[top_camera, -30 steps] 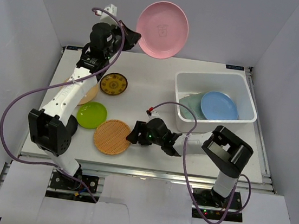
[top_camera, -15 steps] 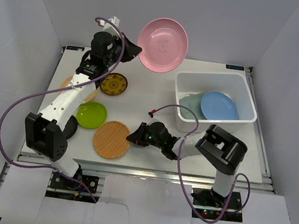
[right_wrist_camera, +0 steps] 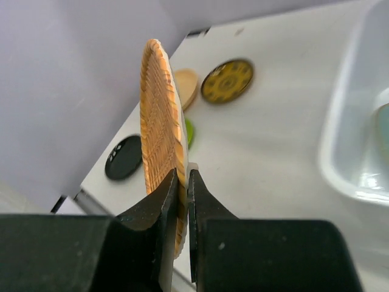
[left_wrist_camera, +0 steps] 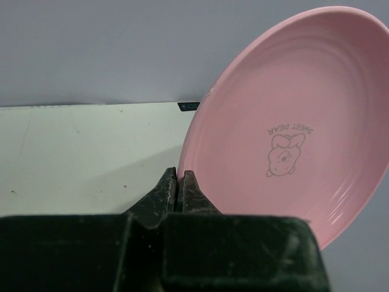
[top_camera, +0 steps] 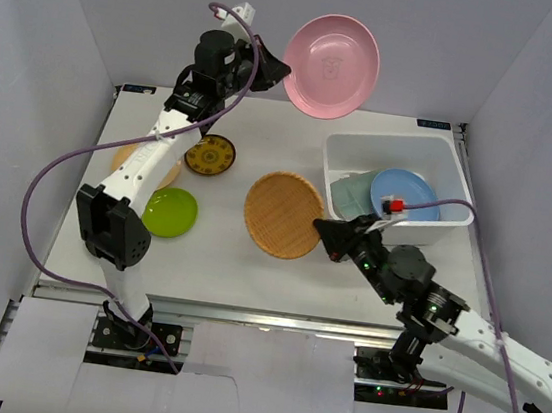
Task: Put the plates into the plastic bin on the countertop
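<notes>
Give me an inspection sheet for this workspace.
Surface: white countertop, no spills seen.
Job's things: pink plate and woven plate held aloft; blue plate and pale green tray in plastic bin; lime green plate, black-and-yellow plate, yellow-orange plate, black plate on countertop.
Clutter: nothing seen.
Grippers: left jaws shut on pink plate's rim; right jaws shut on woven plate's rim.
Cables: left cable and right cable, purple, looping loose.
Surroundings: plain walls on three sides.

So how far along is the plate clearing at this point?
Done: the blue plate and pale green divided tray lie in the white bin. In hand: the left gripper holds the pink plate aloft; the right gripper grips the woven tan plate by its rim. Left: the black-and-yellow plate, lime green plate, yellow-orange plate and black plate lie on the countertop.
</notes>
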Controlling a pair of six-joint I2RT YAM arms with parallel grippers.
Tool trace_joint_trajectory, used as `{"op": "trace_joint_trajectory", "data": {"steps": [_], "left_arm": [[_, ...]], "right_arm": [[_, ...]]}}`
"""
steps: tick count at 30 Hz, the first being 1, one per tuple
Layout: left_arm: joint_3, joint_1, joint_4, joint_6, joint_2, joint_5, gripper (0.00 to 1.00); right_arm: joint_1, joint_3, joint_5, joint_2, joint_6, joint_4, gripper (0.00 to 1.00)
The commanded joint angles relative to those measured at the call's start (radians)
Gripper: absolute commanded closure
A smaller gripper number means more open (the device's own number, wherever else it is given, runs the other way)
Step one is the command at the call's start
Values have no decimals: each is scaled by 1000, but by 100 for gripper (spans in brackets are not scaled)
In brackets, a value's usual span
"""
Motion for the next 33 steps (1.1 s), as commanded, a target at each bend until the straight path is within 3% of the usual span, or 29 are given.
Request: {"op": "trace_joint_trajectory", "data": {"steps": [1, 9, 15, 20, 23, 24, 30, 31, 33], "left_arm": [[68, -51, -50, 20, 64, 16, 100], [160, -214, -81, 50, 234, -19, 100], [255, -279, -154, 80, 346, -13, 100], [321, -315, -220, 102, 414, -10, 100], [318, -327, -222, 100, 434, -9, 83], [324, -329, -223, 100, 449, -3, 69], [309, -330, -233, 114, 448, -21, 30], [327, -330, -234, 123, 454, -24, 18], [349, -327, -240, 151, 449, -42, 10]], "right_arm": [[-1, 99, 300, -157, -142, -249, 92], [-3, 329, 548, -187, -376, -223, 92], [-3, 398, 669, -121, -638, 4, 92], [-32, 424, 712, -70, -752, 107, 92], [-186, 431, 648, -6, -764, 108, 92], [-225, 429, 593, 14, -758, 104, 92], [-579, 402, 294, 77, -514, -5, 92], [-614, 398, 254, 83, -488, -28, 92], [-690, 401, 144, 126, -421, -63, 92]]}}
